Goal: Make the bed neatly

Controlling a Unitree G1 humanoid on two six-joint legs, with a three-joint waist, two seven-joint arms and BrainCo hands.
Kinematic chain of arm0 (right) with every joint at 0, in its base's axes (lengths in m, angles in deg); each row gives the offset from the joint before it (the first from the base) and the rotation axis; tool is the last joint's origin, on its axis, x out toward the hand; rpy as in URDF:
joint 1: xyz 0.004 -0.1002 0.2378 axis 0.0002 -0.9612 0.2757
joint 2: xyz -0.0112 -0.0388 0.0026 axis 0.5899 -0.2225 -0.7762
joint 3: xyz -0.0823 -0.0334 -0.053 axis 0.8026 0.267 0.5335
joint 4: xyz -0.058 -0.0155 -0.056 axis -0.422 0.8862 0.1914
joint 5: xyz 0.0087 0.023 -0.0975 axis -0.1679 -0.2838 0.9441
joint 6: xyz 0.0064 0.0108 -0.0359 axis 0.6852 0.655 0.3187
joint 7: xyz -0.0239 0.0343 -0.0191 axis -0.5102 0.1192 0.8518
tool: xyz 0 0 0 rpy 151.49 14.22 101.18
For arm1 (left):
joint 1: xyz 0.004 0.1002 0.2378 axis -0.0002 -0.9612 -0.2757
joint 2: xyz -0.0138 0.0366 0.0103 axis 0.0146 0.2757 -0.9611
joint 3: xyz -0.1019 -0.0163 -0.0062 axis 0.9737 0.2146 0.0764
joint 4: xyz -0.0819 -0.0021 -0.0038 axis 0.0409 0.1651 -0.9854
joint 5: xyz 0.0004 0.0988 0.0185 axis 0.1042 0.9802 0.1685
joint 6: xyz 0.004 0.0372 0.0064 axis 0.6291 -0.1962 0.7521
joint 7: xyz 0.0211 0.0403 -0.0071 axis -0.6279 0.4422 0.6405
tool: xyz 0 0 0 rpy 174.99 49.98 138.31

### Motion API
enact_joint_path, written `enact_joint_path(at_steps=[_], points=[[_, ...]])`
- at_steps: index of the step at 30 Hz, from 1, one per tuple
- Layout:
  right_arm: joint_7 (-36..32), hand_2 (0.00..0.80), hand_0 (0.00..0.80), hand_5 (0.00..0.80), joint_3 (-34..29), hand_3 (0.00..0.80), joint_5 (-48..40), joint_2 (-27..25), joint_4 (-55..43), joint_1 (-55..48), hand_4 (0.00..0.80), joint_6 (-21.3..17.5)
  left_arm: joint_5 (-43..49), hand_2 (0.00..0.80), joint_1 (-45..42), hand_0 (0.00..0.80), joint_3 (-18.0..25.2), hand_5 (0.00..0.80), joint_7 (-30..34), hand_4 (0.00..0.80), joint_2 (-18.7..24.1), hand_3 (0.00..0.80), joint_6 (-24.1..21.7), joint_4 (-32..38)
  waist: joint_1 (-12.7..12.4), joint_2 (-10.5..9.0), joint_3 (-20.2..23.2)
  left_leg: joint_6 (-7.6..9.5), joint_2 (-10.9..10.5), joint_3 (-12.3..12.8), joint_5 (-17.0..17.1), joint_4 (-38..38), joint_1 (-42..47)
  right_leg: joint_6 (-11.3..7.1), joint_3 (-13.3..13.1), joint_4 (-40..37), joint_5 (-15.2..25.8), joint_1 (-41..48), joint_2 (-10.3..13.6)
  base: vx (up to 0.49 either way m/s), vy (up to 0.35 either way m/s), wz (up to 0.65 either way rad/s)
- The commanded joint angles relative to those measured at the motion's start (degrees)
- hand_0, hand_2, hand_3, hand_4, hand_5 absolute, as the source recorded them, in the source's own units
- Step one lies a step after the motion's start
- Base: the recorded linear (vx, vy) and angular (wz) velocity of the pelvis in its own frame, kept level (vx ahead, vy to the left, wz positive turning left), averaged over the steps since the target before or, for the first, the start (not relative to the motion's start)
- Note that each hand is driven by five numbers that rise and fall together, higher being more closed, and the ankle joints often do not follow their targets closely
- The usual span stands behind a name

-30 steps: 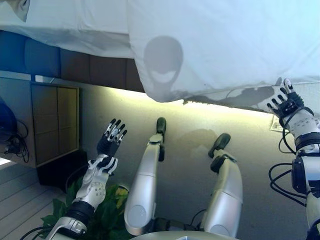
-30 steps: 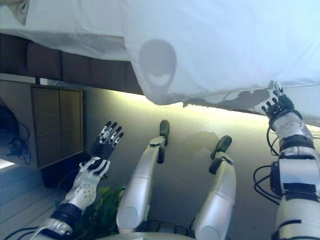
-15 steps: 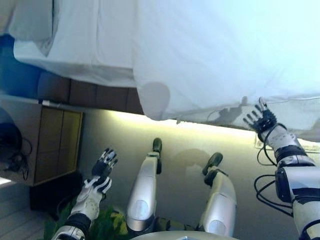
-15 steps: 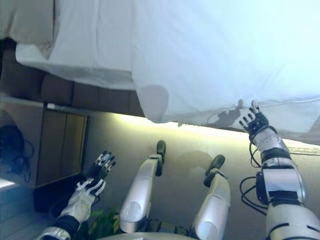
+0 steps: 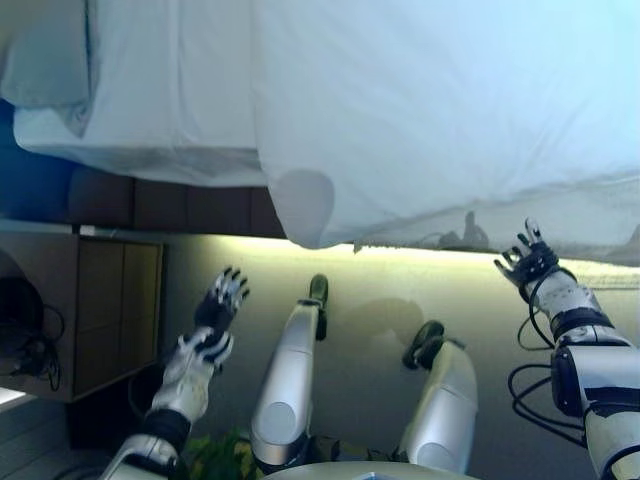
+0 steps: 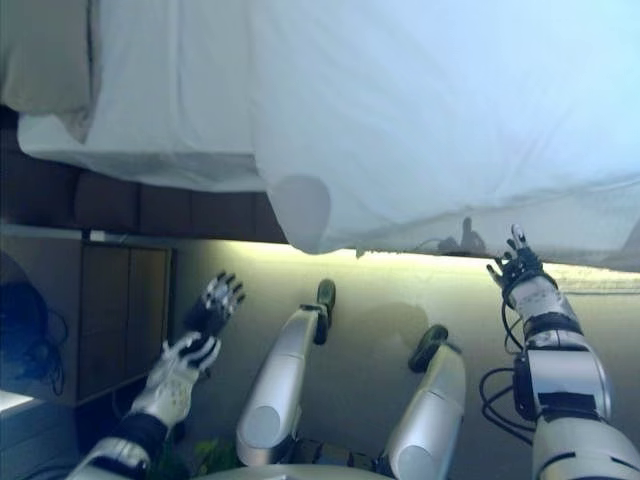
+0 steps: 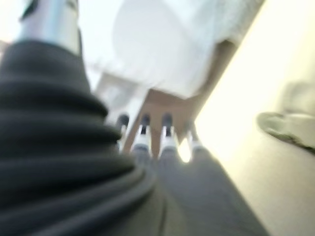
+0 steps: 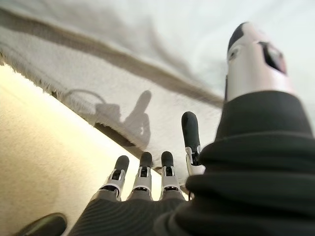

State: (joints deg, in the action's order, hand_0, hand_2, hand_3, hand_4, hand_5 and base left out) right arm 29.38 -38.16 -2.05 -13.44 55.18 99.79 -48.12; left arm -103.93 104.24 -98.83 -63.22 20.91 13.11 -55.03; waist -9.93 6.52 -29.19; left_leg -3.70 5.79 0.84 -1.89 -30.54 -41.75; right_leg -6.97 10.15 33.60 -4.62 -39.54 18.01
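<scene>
A white duvet covers the bed and hangs over its near side, with a rounded corner drooping at the middle. A white sheet and a pillow lie at the far left. My right hand is open with fingers spread, just below the duvet's hanging edge and apart from it. My left hand is open too, raised over the floor below the bed, holding nothing.
The dark bed base runs under the mattress. A wooden bedside cabinet stands at the left, with green plant leaves near my left arm. Beige carpet lies along the bedside.
My left hand has risen and moved slightly right. My right hand has dropped a little below the duvet edge. The view has shifted slightly.
</scene>
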Motion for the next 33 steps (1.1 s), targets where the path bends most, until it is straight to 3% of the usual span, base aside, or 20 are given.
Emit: enact_joint_path(at_steps=[1, 9, 19, 20, 21, 25, 33], points=[[-0.34, 0.000, 0.000, 0.000, 1.91, 0.000, -2.10, -1.64, -0.68, 1.69, 0.000, -2.83, -3.06, 0.000, -1.42, 0.000, -0.29, 0.000, -2.02, 0.000, -0.34, 0.000, -4.24, 1.54, 1.05, -0.65, -0.61, 0.70, 0.43, -0.91, 2.55, 7.77, 3.30, -2.72, -1.33, -9.08, 9.16, 0.81, -0.24, 0.001, -0.111, -0.11], [1.45, 0.000, 0.000, 0.000, 0.85, 0.000, -4.37, -7.07, -0.27, 3.79, 0.000, -2.21, -1.36, 0.000, -3.70, 0.000, -1.71, 0.000, -1.09, 0.000, -0.69, 0.000, -3.17, 4.86, -0.43, 0.08, -0.61, -0.44, 0.20, -2.14, 2.68, 6.71, 0.20, -2.25, 1.78, -8.28, 7.46, -0.64, 1.77, 0.049, -0.084, 0.08], [2.61, 0.000, 0.000, 0.000, 1.45, 0.000, -2.04, -13.18, -0.15, 7.88, 0.000, -2.71, -2.43, 0.000, -8.70, 0.000, -0.44, 0.000, -0.25, 0.000, 1.29, 0.000, -4.05, 7.69, -1.54, 1.13, -0.61, 0.16, -0.02, -3.12, 1.69, 3.73, -3.47, -0.96, 1.53, -2.53, 5.42, -5.48, 2.09, 0.070, -0.029, 0.10], [2.57, 0.000, 0.000, 0.000, 1.71, 0.000, -1.94, -13.75, -0.16, 8.23, 0.000, -2.55, -2.69, 0.000, -9.46, 0.000, -0.49, 0.000, 0.01, 0.000, 1.42, 0.000, -4.14, 8.02, -1.69, 1.24, -0.61, -0.04, 0.01, -3.33, 0.37, 3.52, -2.61, -1.52, 0.96, -1.56, 3.92, -4.92, 1.95, 0.076, -0.014, 0.02], [2.58, 0.000, 0.000, 0.000, 1.77, 0.000, -1.60, -14.38, -0.33, 9.00, 0.000, -2.51, -2.99, 0.000, -9.73, 0.000, -0.35, 0.000, 0.29, 0.000, 1.61, 0.000, -4.28, 8.59, -1.85, 1.30, -0.61, 0.24, -0.06, -3.26, 1.85, 3.87, -3.92, -0.83, 1.49, -1.71, 5.00, -6.08, 2.03, 0.134, -0.012, 0.02], [2.74, 0.000, 0.000, 0.000, 2.74, 0.000, -0.15, -16.43, -1.16, 11.10, 0.000, -2.53, -4.50, 0.000, -11.49, 0.000, -0.27, 0.000, 1.11, 0.000, 2.67, 0.000, -4.55, 11.76, -2.62, 1.88, -0.61, 0.29, -0.20, -3.86, 1.16, 3.92, -4.55, -1.04, 0.44, 2.00, 2.26, -7.53, 1.88, 0.084, 0.002, 0.00], [1.77, 0.000, 0.000, 0.000, 5.69, 0.000, -1.08, -19.03, -1.62, 17.89, 0.000, -3.74, -5.12, 0.000, -14.21, 0.000, 1.03, 0.000, 1.18, 0.000, 4.50, 0.000, -4.82, 16.65, -4.58, 2.90, -0.61, 0.77, -0.97, -4.98, 1.76, 3.13, -8.00, -0.35, 0.52, 6.10, 0.76, -11.48, 2.68, 0.037, -0.035, 0.10]])
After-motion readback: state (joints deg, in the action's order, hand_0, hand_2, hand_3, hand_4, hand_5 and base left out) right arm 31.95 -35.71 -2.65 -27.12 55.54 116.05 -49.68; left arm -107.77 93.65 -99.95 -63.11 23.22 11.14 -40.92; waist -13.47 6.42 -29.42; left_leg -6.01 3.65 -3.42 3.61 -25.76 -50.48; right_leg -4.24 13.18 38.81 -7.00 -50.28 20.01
